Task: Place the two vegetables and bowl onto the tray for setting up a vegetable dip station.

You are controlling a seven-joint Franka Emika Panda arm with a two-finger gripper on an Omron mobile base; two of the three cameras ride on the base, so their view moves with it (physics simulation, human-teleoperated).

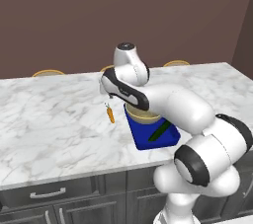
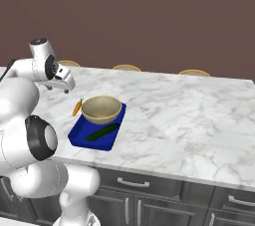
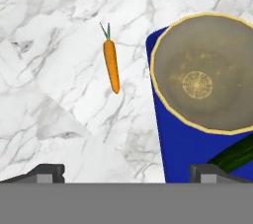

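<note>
The deep blue tray (image 1: 169, 138) (image 2: 78, 135) (image 3: 180, 151) lies on the marble counter near its front edge. On it sit the tan bowl (image 1: 144, 116) (image 2: 101, 109) (image 3: 205, 85) and, in front of the bowl, the dark green cucumber (image 1: 159, 131) (image 2: 102, 132) (image 3: 232, 155). The orange carrot (image 1: 110, 114) (image 2: 77, 107) (image 3: 111, 66) lies on the counter just left of the tray, apart from it. My gripper (image 1: 107, 97) (image 2: 67, 89) (image 3: 128, 173) hangs open above the counter, over the carrot and the tray's left edge, with nothing between its fingers.
Flat tan-rimmed discs (image 1: 48, 73) (image 2: 126, 67) show beyond the counter's far edge. The white marble counter (image 1: 49, 119) (image 2: 189, 115) stretches wide on both sides of the tray. Dark drawers (image 1: 47, 193) run under the front edge.
</note>
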